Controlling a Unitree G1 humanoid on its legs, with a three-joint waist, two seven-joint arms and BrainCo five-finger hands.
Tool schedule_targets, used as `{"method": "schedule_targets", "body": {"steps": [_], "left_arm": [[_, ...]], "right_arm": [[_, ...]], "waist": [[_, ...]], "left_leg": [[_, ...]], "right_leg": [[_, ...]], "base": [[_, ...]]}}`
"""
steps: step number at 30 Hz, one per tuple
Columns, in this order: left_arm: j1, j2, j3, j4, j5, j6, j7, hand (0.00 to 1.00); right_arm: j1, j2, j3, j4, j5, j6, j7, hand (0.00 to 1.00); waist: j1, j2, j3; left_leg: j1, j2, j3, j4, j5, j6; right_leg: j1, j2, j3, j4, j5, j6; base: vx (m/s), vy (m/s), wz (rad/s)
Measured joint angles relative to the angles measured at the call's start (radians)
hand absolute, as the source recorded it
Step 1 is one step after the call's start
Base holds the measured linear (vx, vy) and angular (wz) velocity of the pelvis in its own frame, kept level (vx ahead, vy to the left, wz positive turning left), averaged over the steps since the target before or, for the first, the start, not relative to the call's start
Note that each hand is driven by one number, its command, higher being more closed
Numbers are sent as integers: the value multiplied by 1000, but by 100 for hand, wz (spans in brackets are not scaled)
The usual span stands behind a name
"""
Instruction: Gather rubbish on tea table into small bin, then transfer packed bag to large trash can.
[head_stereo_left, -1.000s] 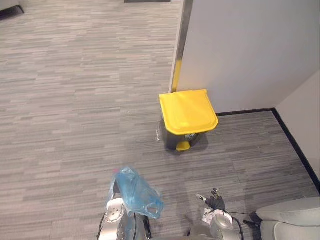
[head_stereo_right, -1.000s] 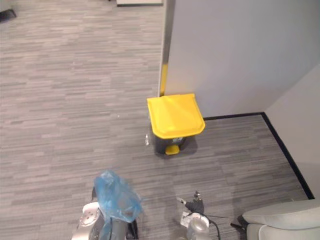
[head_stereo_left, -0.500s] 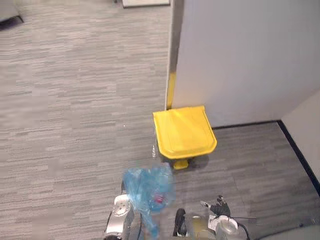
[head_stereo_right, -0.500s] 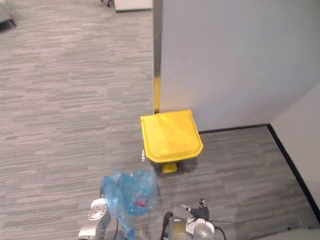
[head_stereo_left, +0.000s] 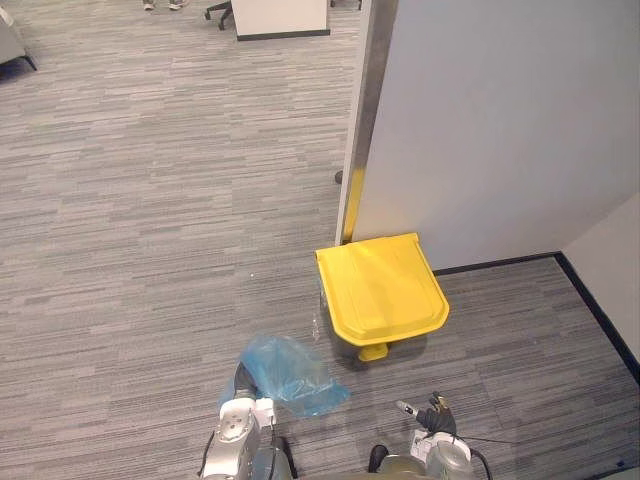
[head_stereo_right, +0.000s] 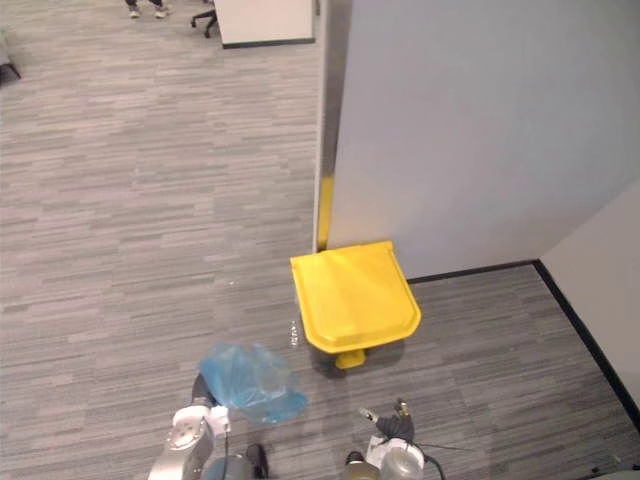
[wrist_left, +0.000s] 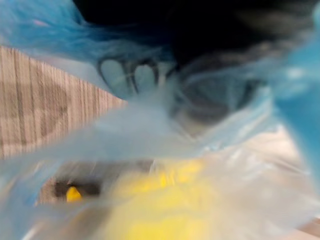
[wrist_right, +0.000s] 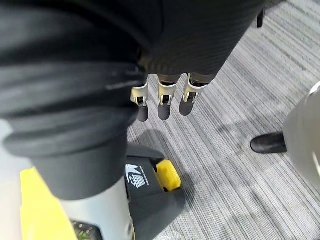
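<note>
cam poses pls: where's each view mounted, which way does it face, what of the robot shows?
Left eye: head, looking down at carpet and the trash can; left hand with blue bag lower left, right hand lower right.
Right eye: beside it, same scene.
Left wrist: along that hand, into the blue bag, the can's yellow through it.
Right wrist: down past straight fingers to the can's pedal.
Shared: the trash can, in all four.

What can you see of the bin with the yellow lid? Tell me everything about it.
The trash can is a pedal bin: dark grey body, broad yellow lid, both plastic-looking. The lid is shut and overhangs the body. A small yellow foot pedal juts out low at the front. It stands upright on the grey carpet, its back by the end of a light partition wall. Nothing rests on it.
</note>
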Motion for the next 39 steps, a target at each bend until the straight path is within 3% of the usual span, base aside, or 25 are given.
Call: {"method": "schedule_targets", "body": {"steps": [6, 9, 10, 11, 12, 14, 16, 18, 20, 21, 23, 25, 26, 28, 29, 33, 34, 39], "left_arm": [[17, 6, 1, 24, -1, 0, 3, 100], [17, 2, 0, 19, -4, 0, 13, 100], [19, -10, 0, 0, -6, 0, 15, 100], [21, -12, -1, -6, -8, 0, 14, 100], [20, -16, -1, -27, -10, 0, 15, 100], [10, -12, -1, -32, -10, 0, 16, 100], [-17, 2, 0, -30, -11, -1, 20, 100], [-48, 7, -2, -25, -11, -1, 21, 100], [-70, 5, -23, -17, -10, -2, 24, 100], [-86, -11, -27, -9, -10, -1, 33, 100], [-108, -30, -41, -14, -10, -2, 39, 100], [-107, -25, -40, -19, -9, -3, 39, 100], [-106, -22, -40, -19, -8, -2, 40, 100], [-111, -15, -40, -31, -8, -3, 40, 100], [-117, -13, -40, -34, -8, -3, 40, 100], [-122, -15, -41, -35, -8, -2, 38, 100], [-132, -14, -42, -49, -8, 0, 28, 100], [-94, 1, -57, -74, -8, -1, 13, 100]], "right_arm": [[-33, -26, 4, 52, -1, 1, -1, 0], [-38, -44, 5, 44, -2, 2, -1, 0], [-31, -46, 4, 38, -3, 3, -1, 0], [-26, -46, 4, 31, -3, 5, -1, 0], [-4, -41, 3, -2, -4, 7, -1, 0], [5, -31, 5, -9, -10, 9, 0, 0], [1, -23, 5, -22, -20, 9, -1, 0], [-5, -19, 1, -36, -19, 7, -5, 0], [-15, -19, 1, -34, -19, 8, -15, 0], [-30, -36, -9, -34, -20, 9, -17, 0], [-49, -46, -20, -42, -29, 9, -16, 0], [-37, -37, -54, -77, -29, 8, -16, 0], [-28, -34, -70, -94, -28, 7, -14, 0], [-13, -37, -82, -106, -28, 9, -15, 0], [-12, -41, -82, -102, -28, 12, -14, 0], [-20, -40, -79, -106, -28, 23, -8, 0], [-35, -43, -12, -113, -28, 24, 5, 0], [-77, -51, 90, -152, -28, 20, 15, 0]], "waist": [[6, -1, 0], [7, -8, 10], [7, -10, 31], [7, -12, 34], [-8, -22, 55], [-10, -45, 66], [-11, -62, 97], [-12, -72, 125], [-17, -81, 140], [-20, -55, 156], [-10, -14, 176], [-11, -15, 178], [-16, -12, 177], [-17, -3, 173], [-12, -2, 172], [-13, 11, 163], [-19, 10, 146], [-12, 19, 99]], "left_leg": [[18, 3, 25, -33, 2, -3], [18, 3, 23, 30, -54, 7], [21, 15, 19, 111, -117, 13], [21, 19, 15, 125, -138, 17], [32, 4, -24, 162, -178, 27], [38, 4, -42, 188, -196, 36], [40, 9, -66, 229, -222, 43], [38, 16, -88, 291, -266, 27], [41, 14, -135, 378, -341, -3], [52, 34, -182, 406, -374, -21], [59, 50, -229, 380, -387, -8], [81, 51, -271, 351, -393, -19], [102, 68, -307, 350, -408, -40], [115, 96, -350, 350, -418, -47], [106, 112, -370, 359, -395, -54], [90, 160, -358, 319, -318, -63], [97, 190, -360, 148, -204, -93], [84, 214, -358, 73, -186, -104]], "right_leg": [[-38, 17, 71, 16, 8, -8], [-84, 10, 114, 128, -22, -4], [-122, 5, 130, 277, -52, -4], [-139, 1, 126, 331, -56, 0], [-240, -26, 99, 533, -95, -8], [-283, -25, 66, 534, -125, -24], [-341, -20, 16, 472, -103, -25], [-389, -5, -5, 298, -7, -8], [-391, -8, -13, 175, 34, -5], [-379, 1, -38, 230, 48, -6], [-401, 12, -58, 311, -4, 18], [-438, 9, -56, 432, -57, 1], [-445, 11, -70, 514, -116, -17], [-446, 14, -113, 590, -196, -30], [-446, 24, -136, 604, -227, -47], [-453, 69, -167, 570, -229, -81], [-459, 90, -205, 498, -202, -105], [-475, 106, -234, 455, -197, -81]], "base": [[16, -11, -38], [5, 54, -40], [-44, 67, -15], [-100, 81, 2], [-70, 56, 20], [22, 13, 24], [66, -34, 23], [174, -133, 30], [246, -232, 66], [290, -246, 64], [295, -215, 48], [330, -258, 54], [260, -198, 36], [293, -205, 47], [312, -220, 35], [314, -266, 3], [236, -303, 46], [-31, -122, 27]]}}
